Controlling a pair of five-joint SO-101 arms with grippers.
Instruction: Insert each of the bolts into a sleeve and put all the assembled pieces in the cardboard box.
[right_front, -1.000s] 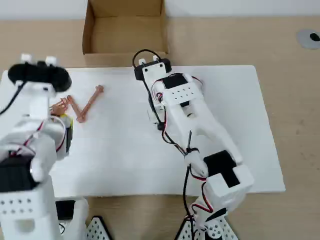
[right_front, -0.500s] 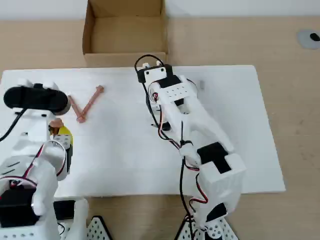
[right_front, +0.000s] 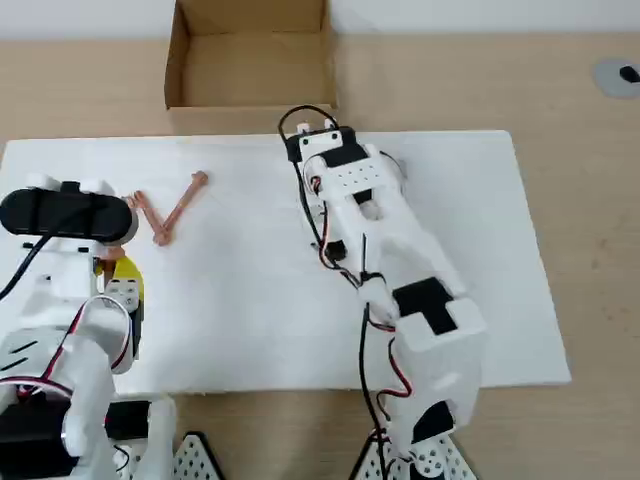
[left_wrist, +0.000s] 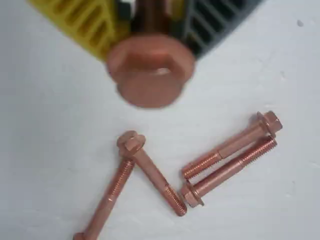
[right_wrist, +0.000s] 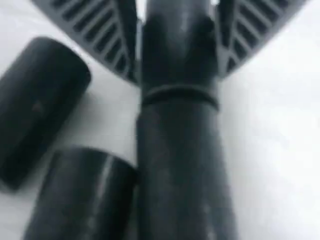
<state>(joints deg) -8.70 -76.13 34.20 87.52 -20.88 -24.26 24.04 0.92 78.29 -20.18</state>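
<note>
Table (right_front: 590, 200): light wood.
Cover: white sheet (right_front: 250, 300) across its middle.
Far right corner: grey disc (right_front: 617, 76) on the wood.

A robotics lab bench: wired robot arms (right_front: 395, 250), a white mat (right_front: 250, 290) and cardboard box (right_front: 250, 72) on a wooden table (right_front: 590, 160).

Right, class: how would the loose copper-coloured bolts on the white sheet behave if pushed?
The loose bolts look like solid metal, so probably stiff. Their round shanks would likely roll, curving around the wider flanged heads.

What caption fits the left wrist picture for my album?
Left gripper holds one copper bolt over four loose bolts on the white mat.
</note>
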